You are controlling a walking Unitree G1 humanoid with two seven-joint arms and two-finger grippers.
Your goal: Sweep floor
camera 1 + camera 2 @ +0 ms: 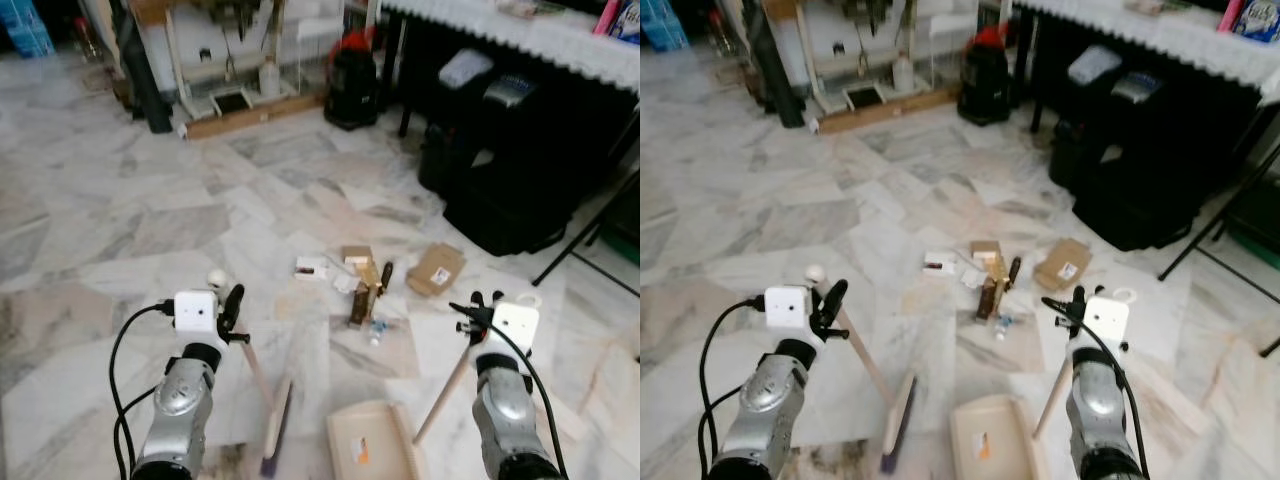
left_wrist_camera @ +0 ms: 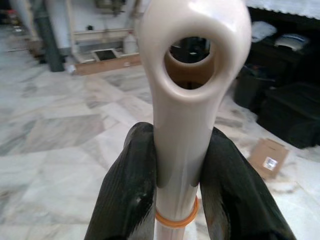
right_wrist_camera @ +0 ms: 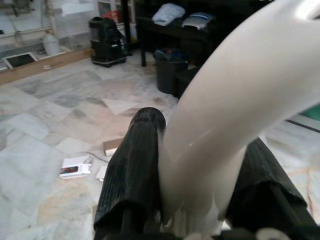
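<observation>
From the left eye, the marble floor (image 1: 120,220) spreads out pale and veined. The left gripper (image 1: 232,312) has its jaws closed on the top of a broom handle (image 1: 258,378), which slants down to the broom head (image 1: 277,425) resting on the floor near the robot. The right gripper (image 1: 476,312) has its jaws closed on the dustpan handle (image 1: 443,394), a pale stick running down to the cream dustpan (image 1: 370,440) lying flat just beside the broom head. Ahead of both, a small heap of litter (image 1: 362,285) sits on the tiles: scraps of card, a dark bottle, bits of paper. A flattened cardboard box (image 1: 435,268) lies just right of it.

The right eye gives the same layout, with a black vacuum cleaner (image 1: 985,85) standing by the far wall and black bags (image 1: 1140,190) under a cloth-covered tabletop (image 1: 1140,35).

At the left wrist, two black fingers (image 2: 127,190) press either side of the broom's cream grip, just below its hanging hole.

At the right wrist, black fingers (image 3: 135,175) pinch the curved white end of the dustpan's stick, with some of the litter on the floor beyond.
</observation>
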